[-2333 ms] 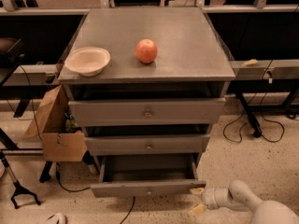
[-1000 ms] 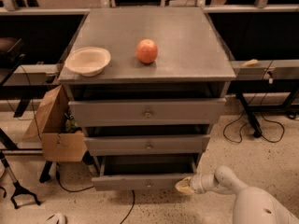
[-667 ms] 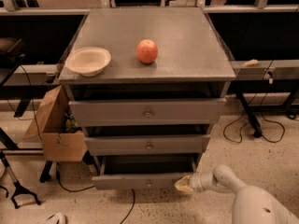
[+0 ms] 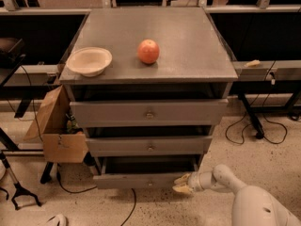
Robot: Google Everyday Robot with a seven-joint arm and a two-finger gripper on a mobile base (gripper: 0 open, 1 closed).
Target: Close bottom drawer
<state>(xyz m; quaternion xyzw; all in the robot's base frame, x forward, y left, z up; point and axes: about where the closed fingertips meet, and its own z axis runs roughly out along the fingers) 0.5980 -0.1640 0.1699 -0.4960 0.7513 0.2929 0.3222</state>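
Grey metal cabinet [image 4: 188, 36], three drawers, standing on a speckled floor [image 4: 277, 166].

Item 1 — the bottom drawer [image 4: 136, 180]. It is the lowest of the three and is partly open: its flat grey front panel stands out past the middle drawer [image 4: 117, 146] above it, and a dark strip of its interior shows behind the top edge of the panel. A small round knob [image 4: 150, 183] sits at the centre of the front.

Item 2 — the gripper [image 4: 183, 184]. It is low down, near floor level, at the right end of the bottom drawer's front panel, with its pale yellowish tip against or just beside that end; contact cannot be confirmed. The claw is open. The white arm [image 4: 223, 177] reaches in from the lower right corner towards the drawer.

Item 3 — other drawers. The top drawer [image 4: 188, 111] and the middle drawer each show a grey front with a central knob.

Item 4 — cabinet top. A cream bowl [image 4: 89, 60] rests near the left front corner. A red-orange apple [image 4: 148, 51] stands just to its right, not touching it.

Item 5 — surroundings. An open cardboard box [image 4: 59, 140] stands just beside the cabinet's left side. Black cables [image 4: 244, 132] lie on the floor to the right.
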